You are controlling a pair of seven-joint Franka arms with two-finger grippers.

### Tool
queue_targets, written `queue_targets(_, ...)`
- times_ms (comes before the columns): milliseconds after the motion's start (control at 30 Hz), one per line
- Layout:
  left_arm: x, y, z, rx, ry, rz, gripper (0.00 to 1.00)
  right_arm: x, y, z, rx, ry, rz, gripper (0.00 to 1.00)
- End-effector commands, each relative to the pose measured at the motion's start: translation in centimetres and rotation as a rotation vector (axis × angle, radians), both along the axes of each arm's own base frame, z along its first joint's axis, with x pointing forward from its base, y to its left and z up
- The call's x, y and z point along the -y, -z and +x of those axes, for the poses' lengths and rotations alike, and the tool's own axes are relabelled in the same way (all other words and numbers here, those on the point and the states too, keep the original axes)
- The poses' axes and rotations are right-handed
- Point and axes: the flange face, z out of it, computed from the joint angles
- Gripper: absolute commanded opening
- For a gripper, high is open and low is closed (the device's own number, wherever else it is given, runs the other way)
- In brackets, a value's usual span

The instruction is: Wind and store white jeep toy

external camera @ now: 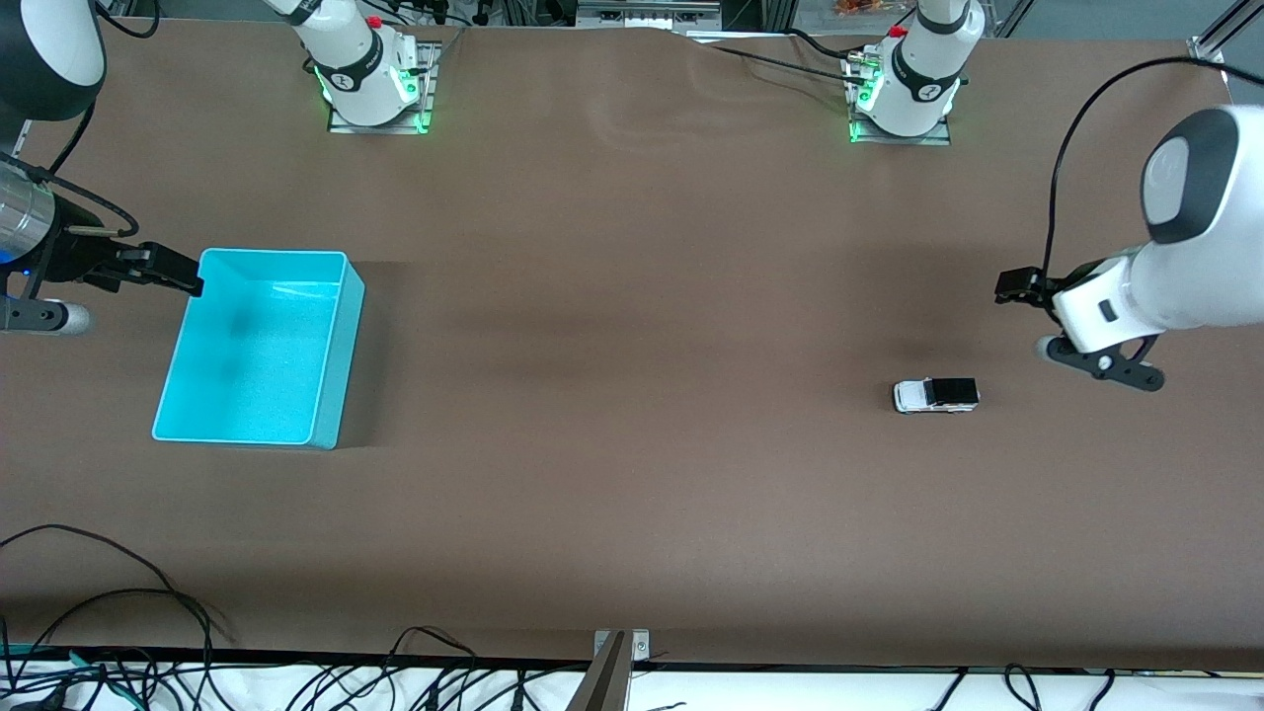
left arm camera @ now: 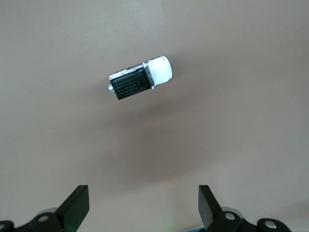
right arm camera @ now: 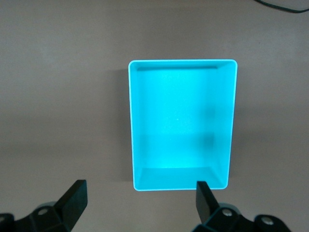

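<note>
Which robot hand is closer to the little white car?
The left hand. It hangs open just beside the white jeep toy, at the left arm's end of the table. The right hand is open over the cyan bin's edge, much farther away.

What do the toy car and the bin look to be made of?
Toy car: probably hard plastic or painted metal; glossy white body, matte ribbed black roof. Bin: likely moulded plastic; thin, even cyan walls, rounded corners, finely textured floor with soft sheen.

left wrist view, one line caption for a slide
Open left gripper hovers above the white jeep toy on the brown table.
</note>
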Motion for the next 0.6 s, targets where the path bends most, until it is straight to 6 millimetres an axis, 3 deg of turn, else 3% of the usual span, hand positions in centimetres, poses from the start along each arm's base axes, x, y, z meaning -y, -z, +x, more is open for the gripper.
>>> queue_targets(0, 0.2, 1.9, 0.7, -0.02, 0.107, -0.047, 1.0, 0.1, -0.3, -0.8, 0.003, -0.007, 0.017, 1.0)
queue_targets(400, -0.4, 8.9, 2.0, 0.03, 0.348, -0.124, 1.0, 0.1, -0.3, -0.9, 0.001, -0.006, 0.017, 1.0)
queue_targets(567, -0.4, 11.3, 1.6, 0.09, 0.494, -0.151, 1.0, 0.1, -0.3, -0.9, 0.001, -0.004, 0.017, 1.0)
